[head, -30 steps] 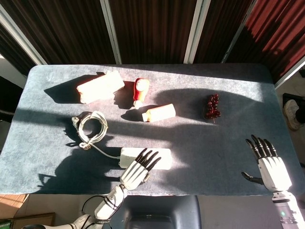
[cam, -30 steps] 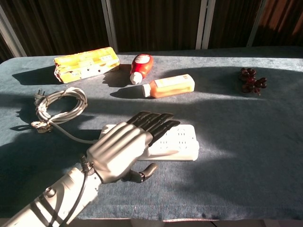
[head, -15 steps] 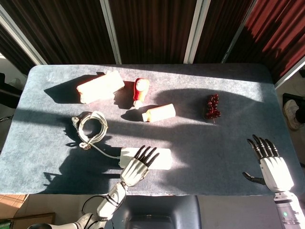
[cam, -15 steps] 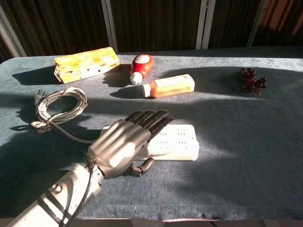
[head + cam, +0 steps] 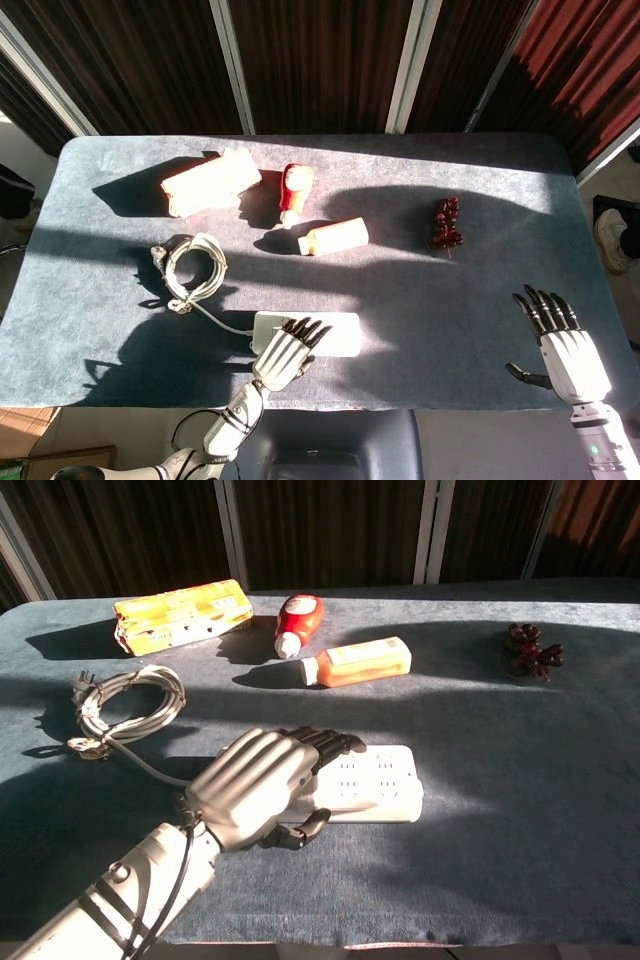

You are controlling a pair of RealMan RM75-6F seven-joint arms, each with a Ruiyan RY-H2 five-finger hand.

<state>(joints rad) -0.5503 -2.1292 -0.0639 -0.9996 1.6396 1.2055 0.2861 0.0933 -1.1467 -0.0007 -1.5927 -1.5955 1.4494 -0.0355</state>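
White plastic lies under my left hand [image 5: 255,785]: the power strip [image 5: 370,783], flat on the grey-blue table [image 5: 440,300] near its front edge. My fingers [image 5: 325,742] drape over its left end, thumb curled at the near side; whether I truly grip it, I cannot tell. Its cord runs left to a coiled bundle [image 5: 125,705]. My right hand [image 5: 562,345] hovers spread and empty, well apart at the right edge.
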